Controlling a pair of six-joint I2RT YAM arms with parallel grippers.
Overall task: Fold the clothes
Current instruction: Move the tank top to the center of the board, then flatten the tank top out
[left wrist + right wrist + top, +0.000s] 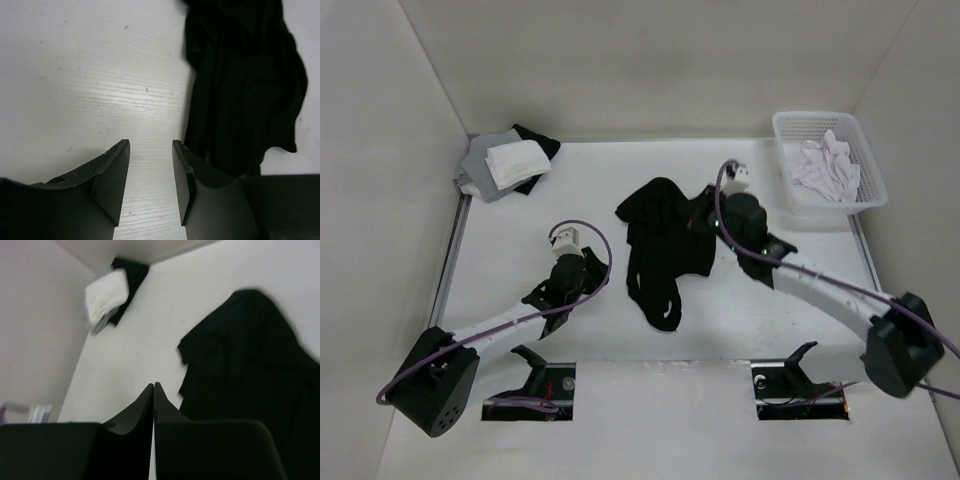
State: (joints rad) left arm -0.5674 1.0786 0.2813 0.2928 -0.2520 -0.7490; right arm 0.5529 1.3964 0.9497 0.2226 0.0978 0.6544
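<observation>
Left claw (150, 143): jaws parted with a clear gap between them. Nothing is held, and bare worktop (570, 190) shows through the gap. The fingers (112, 175) hang low over the surface.

Right claw (153, 385): jaws brought together, tips meeting. No cloth can be seen caught between them, and pale worktop shows just past the tips.

The black tank top (665, 235) lies crumpled and unfolded on the worktop between the two claws. It is near the left claw, on that claw's right. The right claw is well above its right-hand part. The straps trail toward the arm bases. In the left wrist view the fabric lies ahead and to the right of the right-hand finger. Whether it touches that finger cannot be told. In the right wrist view the fabric fills the right of the picture, beside and beyond the closed tips.

A grey, white and black cloth pile (508, 162) sits well beyond the left claw, in the far corner. A white basket (790, 200) holding a white cloth bundle (828, 168) stands beyond the right claw, on its right.
</observation>
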